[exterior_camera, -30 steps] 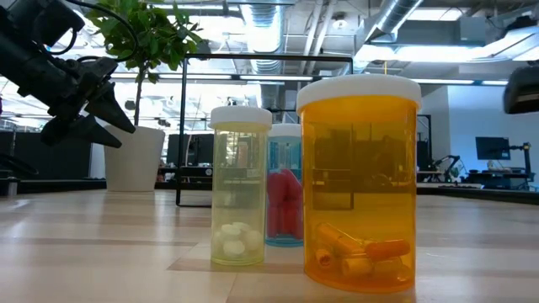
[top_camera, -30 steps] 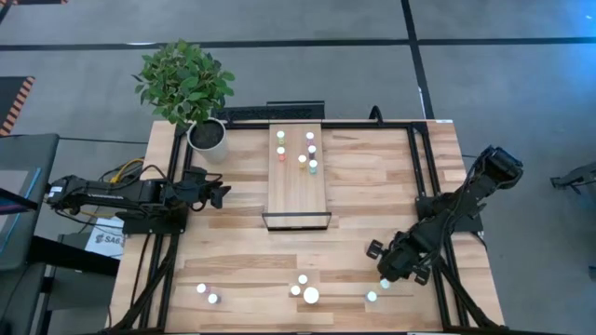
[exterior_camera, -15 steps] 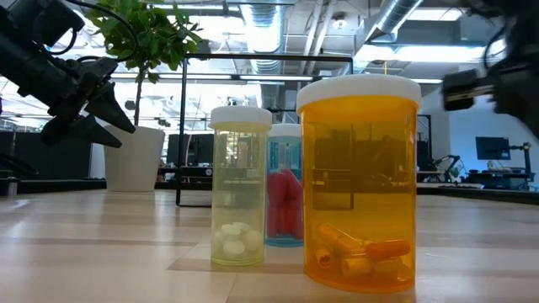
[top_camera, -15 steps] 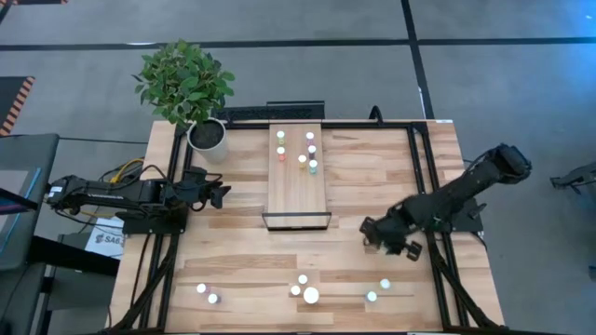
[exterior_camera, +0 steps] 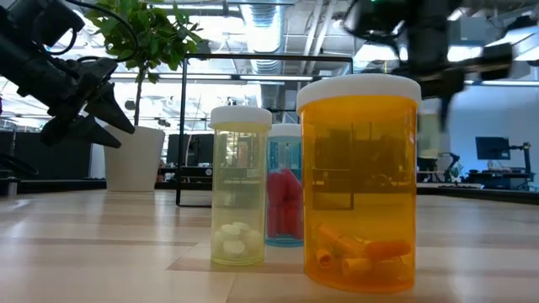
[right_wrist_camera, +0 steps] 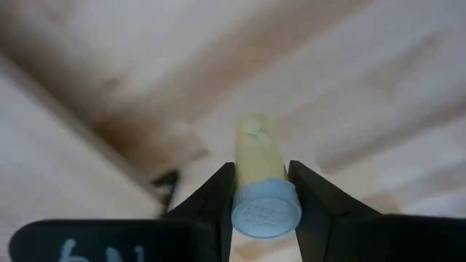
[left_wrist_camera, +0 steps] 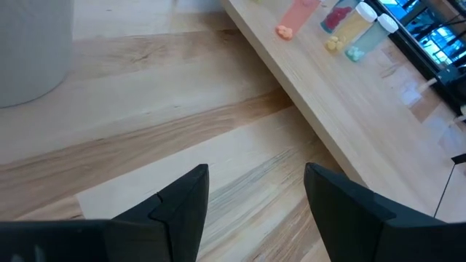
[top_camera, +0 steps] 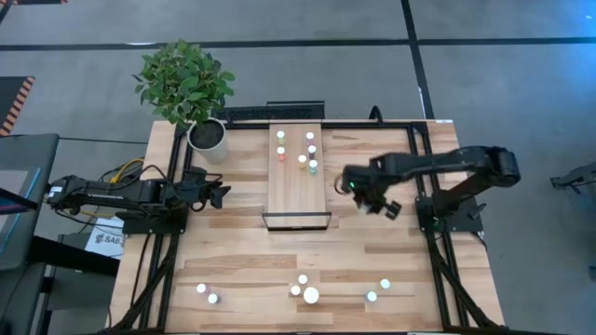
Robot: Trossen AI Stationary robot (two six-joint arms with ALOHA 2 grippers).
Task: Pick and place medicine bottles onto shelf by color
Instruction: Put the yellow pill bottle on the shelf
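- Plant pot [top_camera: 207, 135] is seen at the table's far left corner, unchanged; just in front of it the left gripper [top_camera: 220, 194] is parked at the left edge, its fingers spread and nothing held between them, as a second ago.
- Seven medicine bottles [top_camera: 303, 294] are left along the near edge of the table, as many as a second ago.
- The shelf [top_camera: 298, 191] lies mid-table, with six bottles grouped at its far end and its near half bare.
- The right gripper [top_camera: 358, 189] has been carried from the near right corner up to a spot just right of the shelf; this is judged to be the transport leg toward placement.
- In the right wrist view its fingers [right_wrist_camera: 318, 201] are pressed in on a pale yellow bottle [right_wrist_camera: 259, 169], gripped just below the white cap.
- Placement beside the matching colour is judged still to be done.
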